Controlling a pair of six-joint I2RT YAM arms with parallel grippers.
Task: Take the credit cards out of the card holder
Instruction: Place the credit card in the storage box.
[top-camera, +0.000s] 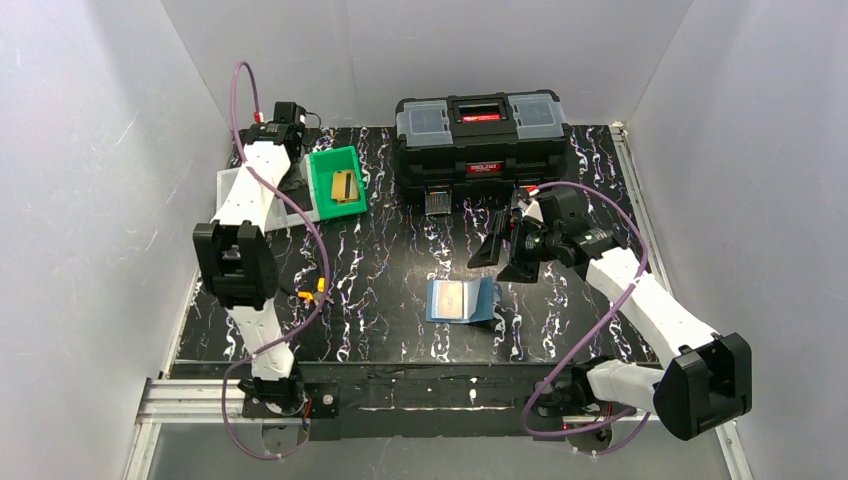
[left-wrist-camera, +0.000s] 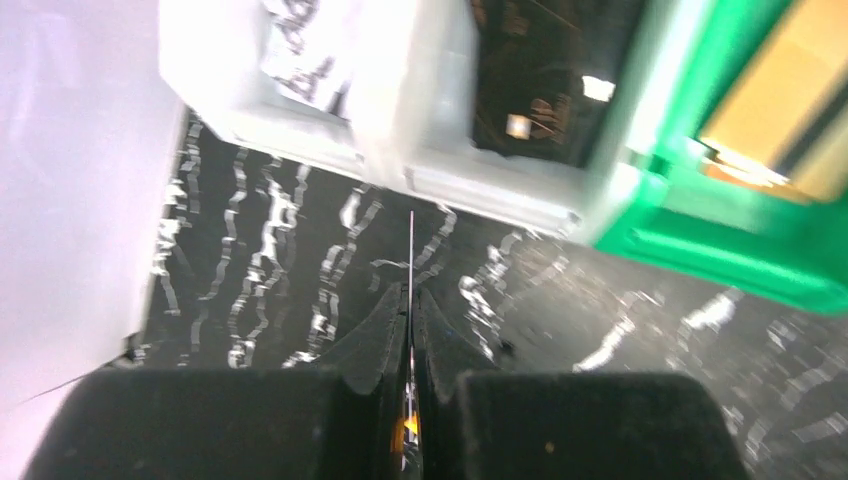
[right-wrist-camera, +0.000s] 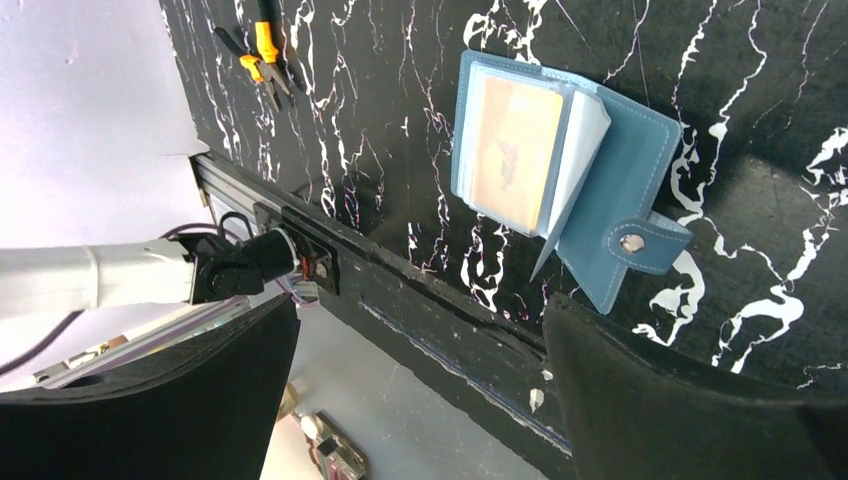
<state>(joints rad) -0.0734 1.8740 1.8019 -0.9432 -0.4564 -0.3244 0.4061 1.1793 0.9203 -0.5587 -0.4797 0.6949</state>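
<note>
The card holder (top-camera: 462, 300) lies open on the black table, blue, with an orange-tan card (top-camera: 452, 298) still in its clear sleeve. The right wrist view shows the holder (right-wrist-camera: 625, 170) and this card (right-wrist-camera: 512, 148). My right gripper (top-camera: 505, 252) is open and empty, up and to the right of the holder; its jaws stand wide apart (right-wrist-camera: 420, 400). My left gripper (top-camera: 296, 182) is at the back left by the green bin (top-camera: 337, 182). It is shut (left-wrist-camera: 411, 300) on a thin credit card (left-wrist-camera: 411, 250) seen edge-on. Another orange-tan card (top-camera: 345, 186) lies in the bin.
A big black toolbox (top-camera: 480, 135) stands at the back centre. A white tray (top-camera: 240, 195) sits left of the green bin (left-wrist-camera: 720, 240). Orange-handled pliers (top-camera: 310, 292) lie near the left arm. White walls close in the sides and back.
</note>
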